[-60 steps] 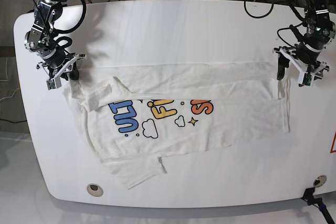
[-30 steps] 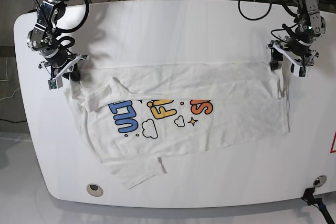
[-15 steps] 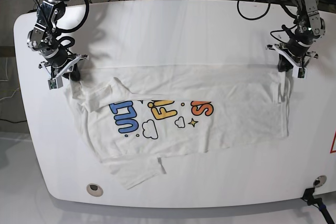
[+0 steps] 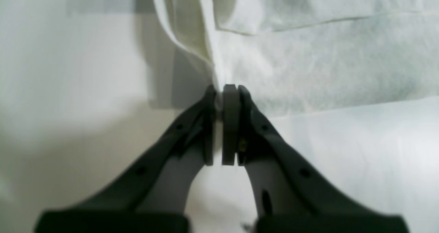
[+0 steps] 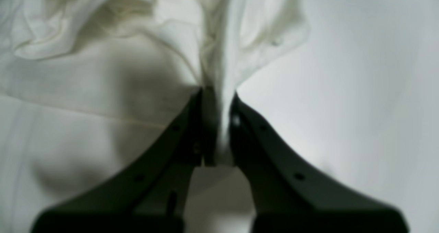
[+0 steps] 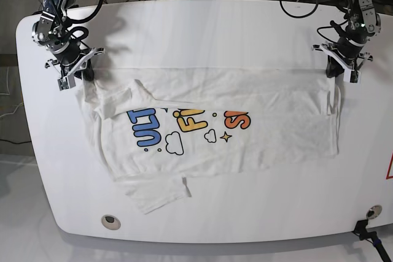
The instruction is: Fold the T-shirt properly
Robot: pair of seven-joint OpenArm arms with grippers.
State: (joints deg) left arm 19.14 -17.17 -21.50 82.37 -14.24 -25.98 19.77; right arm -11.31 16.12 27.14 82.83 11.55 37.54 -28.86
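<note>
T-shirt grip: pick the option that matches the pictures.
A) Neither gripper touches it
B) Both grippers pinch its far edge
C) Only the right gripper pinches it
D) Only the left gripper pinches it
B: the left gripper and the right gripper each have white cloth of the T-shirt clamped between nearly closed jaws.

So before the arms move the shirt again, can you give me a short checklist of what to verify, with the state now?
1. Left gripper shut on the T-shirt edge: ok.
2. Right gripper shut on the cloth: ok.
3. Far edge pulled nearly straight between both grippers: ok.
4. Print facing up and not covered: not ok, folded cloth covers part of it.
5. Sleeve near the front edge of the table lying flat: ok.
6. How many cloth layers each gripper pinches: cannot tell.
</note>
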